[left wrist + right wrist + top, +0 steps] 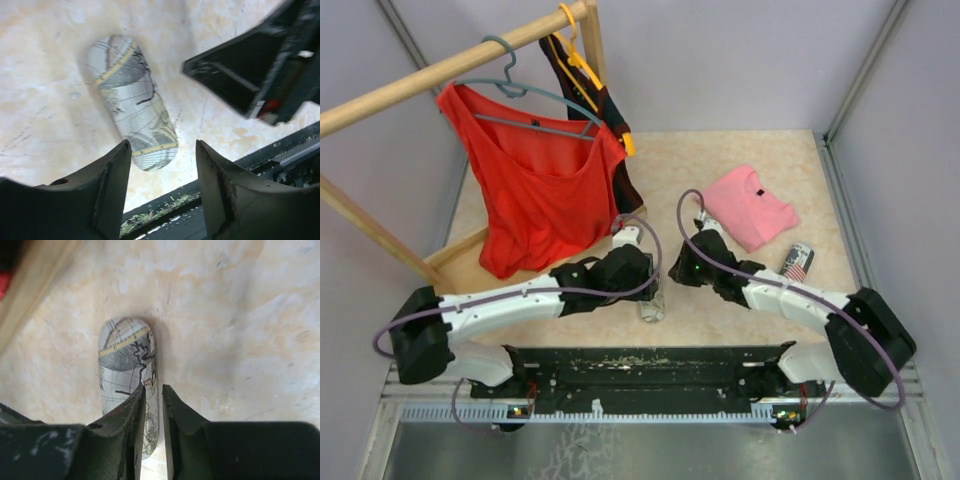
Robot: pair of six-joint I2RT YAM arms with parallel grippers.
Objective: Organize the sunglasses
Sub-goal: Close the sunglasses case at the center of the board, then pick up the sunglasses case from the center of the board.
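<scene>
— Where are the sunglasses? I see none.
— Me neither, in no view. Maybe they are inside the map-printed case (652, 305), but I cannot tell.
— And the tools?
— The left tool (162, 147) is spread wide and empty, over the near end of the case. The right tool (152, 390) is almost closed, only a thin slit, and holds nothing.
— Advice?
— I think the left one should grip across the narrow width. The black rail (280, 165) is just beside that end and the rack foot (35, 290) is near. Bare table (720, 160) lies farther back.
</scene>
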